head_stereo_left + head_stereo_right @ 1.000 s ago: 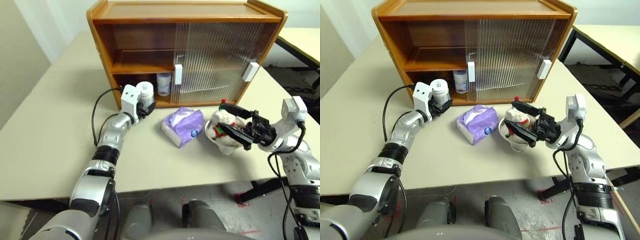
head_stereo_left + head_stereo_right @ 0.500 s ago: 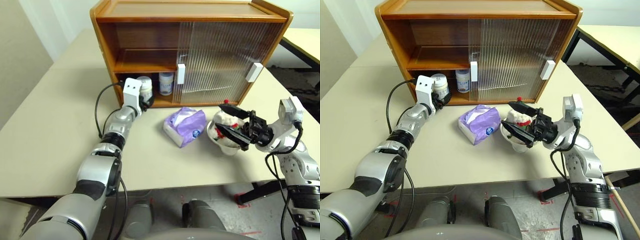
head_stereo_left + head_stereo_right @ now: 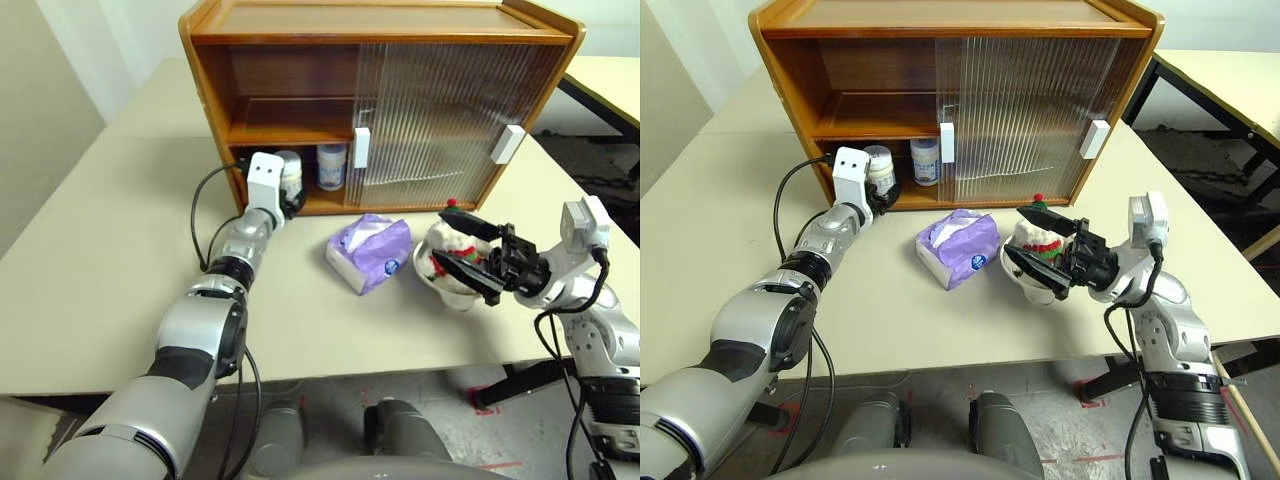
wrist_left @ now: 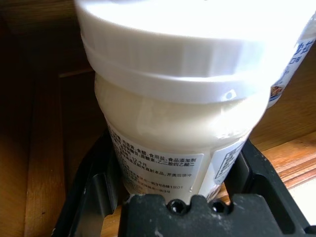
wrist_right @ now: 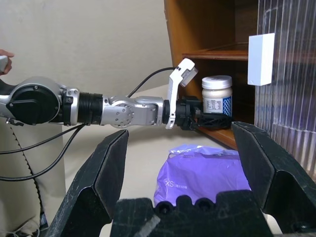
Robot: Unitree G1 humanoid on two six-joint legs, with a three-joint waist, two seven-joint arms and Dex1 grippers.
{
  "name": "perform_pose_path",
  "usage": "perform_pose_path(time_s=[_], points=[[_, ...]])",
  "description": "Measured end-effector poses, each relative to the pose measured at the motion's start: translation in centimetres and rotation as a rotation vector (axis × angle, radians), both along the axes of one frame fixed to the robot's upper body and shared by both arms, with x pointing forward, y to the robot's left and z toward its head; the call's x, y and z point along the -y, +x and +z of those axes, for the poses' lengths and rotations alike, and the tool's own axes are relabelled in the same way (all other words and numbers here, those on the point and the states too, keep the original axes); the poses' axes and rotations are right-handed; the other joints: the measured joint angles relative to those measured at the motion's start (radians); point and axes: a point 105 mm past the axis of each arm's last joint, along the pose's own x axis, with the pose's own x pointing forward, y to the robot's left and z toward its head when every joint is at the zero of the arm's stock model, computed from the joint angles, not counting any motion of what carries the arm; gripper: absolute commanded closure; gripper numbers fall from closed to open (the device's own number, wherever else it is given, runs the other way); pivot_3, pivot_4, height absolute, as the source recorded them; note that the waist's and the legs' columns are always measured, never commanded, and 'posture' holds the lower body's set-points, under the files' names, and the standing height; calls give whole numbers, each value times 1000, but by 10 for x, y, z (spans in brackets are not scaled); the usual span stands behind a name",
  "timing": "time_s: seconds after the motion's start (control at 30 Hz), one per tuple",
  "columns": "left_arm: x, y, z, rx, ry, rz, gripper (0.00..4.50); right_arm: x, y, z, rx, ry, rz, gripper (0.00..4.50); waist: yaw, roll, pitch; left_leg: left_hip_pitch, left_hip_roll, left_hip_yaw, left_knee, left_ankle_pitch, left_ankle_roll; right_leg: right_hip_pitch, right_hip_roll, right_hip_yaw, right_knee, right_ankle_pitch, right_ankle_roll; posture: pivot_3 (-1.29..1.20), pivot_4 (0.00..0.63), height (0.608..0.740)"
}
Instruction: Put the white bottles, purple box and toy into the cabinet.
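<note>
Your left gripper (image 4: pixel 173 197) clamps a bottle (image 4: pixel 173 98) inside the cabinet (image 3: pixel 210 90), right gripper (image 3: pixel 466 252) wide open, empty, beside the toy (image 3: pixel 447 243).

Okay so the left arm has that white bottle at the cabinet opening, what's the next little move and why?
Probably set it down and let go. The left end effector grips a white bottle at the cabinet's open lower shelf, beside the other bottle already inside, so release seems next.

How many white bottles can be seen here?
2. One white bottle is held in the left hand at the cabinet opening on the lower shelf. The other bottle stands deeper on that shelf, beside the sliding door. The ribbed doors may hide more.
</note>
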Motion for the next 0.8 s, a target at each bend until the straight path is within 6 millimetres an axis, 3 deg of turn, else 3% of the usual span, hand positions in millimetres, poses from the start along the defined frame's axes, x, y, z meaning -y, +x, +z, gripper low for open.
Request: perform_pose_path(time_s=[0.17, 0.3, 0.43, 0.8], points=[[-1, 0, 0, 0, 0, 9, 1366, 3, -2, -2, -13, -5, -7, 0, -1, 0, 0, 0, 0, 0, 0, 0, 0, 0, 0, 0, 0, 0, 0, 60, 12, 740], [-1, 2, 3, 5, -2, 12, 22, 4, -3, -2, -15, -3, -12, 0, -3, 0, 0, 0, 0, 0, 0, 0, 0, 0, 0, 0, 0, 0, 0, 62, 14, 740], [2, 7, 16, 35, -10, 9, 22, 6, -3, -1, -10, -6, -21, 0, -4, 0, 0, 1, 0, 0, 0, 0, 0, 1, 0, 0, 0, 0, 0, 66, 12, 740], [2, 7, 16, 33, -13, 6, 22, 6, -1, 1, -4, -6, -20, 0, -8, 0, 0, 1, 0, 0, 0, 0, 0, 1, 0, 0, 0, 0, 0, 85, 11, 740]])
